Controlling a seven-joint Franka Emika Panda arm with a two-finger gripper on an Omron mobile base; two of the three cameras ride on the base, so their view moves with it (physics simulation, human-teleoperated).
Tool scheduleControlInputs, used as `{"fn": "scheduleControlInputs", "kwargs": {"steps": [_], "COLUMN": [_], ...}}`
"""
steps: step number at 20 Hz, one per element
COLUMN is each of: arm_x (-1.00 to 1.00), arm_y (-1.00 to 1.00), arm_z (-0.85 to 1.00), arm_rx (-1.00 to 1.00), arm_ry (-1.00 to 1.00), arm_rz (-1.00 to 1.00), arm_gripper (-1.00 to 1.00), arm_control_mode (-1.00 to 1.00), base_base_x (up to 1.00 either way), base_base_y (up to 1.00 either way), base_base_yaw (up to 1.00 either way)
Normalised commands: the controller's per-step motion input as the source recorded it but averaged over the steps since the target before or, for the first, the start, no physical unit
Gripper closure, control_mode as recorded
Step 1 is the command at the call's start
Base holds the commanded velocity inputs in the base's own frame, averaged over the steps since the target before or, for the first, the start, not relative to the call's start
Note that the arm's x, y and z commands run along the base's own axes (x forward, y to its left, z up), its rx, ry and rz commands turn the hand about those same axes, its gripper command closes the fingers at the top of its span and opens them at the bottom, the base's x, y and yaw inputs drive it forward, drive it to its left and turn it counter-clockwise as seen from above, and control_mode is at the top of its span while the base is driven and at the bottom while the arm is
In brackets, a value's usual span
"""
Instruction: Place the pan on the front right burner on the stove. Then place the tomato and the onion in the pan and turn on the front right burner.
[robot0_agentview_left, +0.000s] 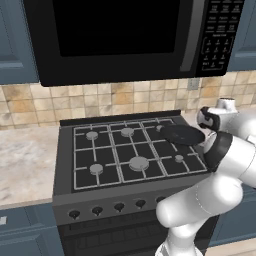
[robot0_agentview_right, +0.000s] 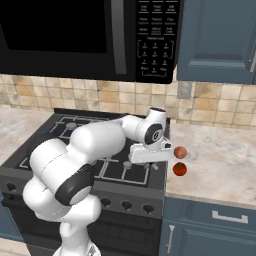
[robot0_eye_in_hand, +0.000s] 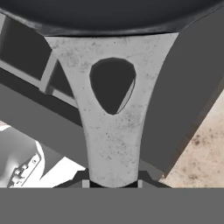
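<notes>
The black pan (robot0_agentview_left: 182, 135) hangs just over the right side of the stove (robot0_agentview_left: 65, 165), behind the small front right burner (robot0_agentview_left: 179, 158). My gripper (robot0_eye_in_hand: 113, 183) is shut on the pan's grey speckled handle (robot0_eye_in_hand: 111, 140), which has a hole near the black pan rim (robot0_eye_in_hand: 109, 17). In the left base view the gripper (robot0_agentview_left: 204, 129) sits at the pan's right edge. The red tomato (robot0_agentview_right: 180, 169) and the orange-brown onion (robot0_agentview_right: 180, 152) lie close together on the counter right of the stove, the onion behind. In the right base view my arm hides the pan.
A black microwave (robot0_agentview_left: 125, 35) hangs low over the stove. The knob row (robot0_agentview_left: 119, 206) runs along the stove's front. Beige stone counters (robot0_agentview_right: 220, 160) flank both sides, with a tiled wall behind. A large burner cap (robot0_agentview_left: 139, 163) sits front centre.
</notes>
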Motion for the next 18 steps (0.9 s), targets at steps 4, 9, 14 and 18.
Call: {"fn": "scheduleControlInputs", "kwargs": {"steps": [4, 9, 14, 18], "arm_x": [0.0, 0.13, 0.18, 0.11], "arm_y": [0.08, 0.0, 0.0, -0.03], "arm_z": [-0.39, -0.28, -0.17, -0.12], "arm_rx": [0.04, 0.04, 0.01, 0.0], "arm_ry": [0.0, 0.0, 0.0, -0.06], "arm_rz": [0.12, 0.13, 0.09, 0.02], "arm_gripper": [1.0, 1.0, 1.0, 1.0], "arm_control_mode": [-1.0, -1.0, -1.0, -1.0], "base_base_x": [0.0, 0.0, 0.0, 0.0], "base_base_y": [0.0, 0.0, 0.0, 0.0], "base_base_yaw": [0.0, 0.0, 0.0, 0.0]}}
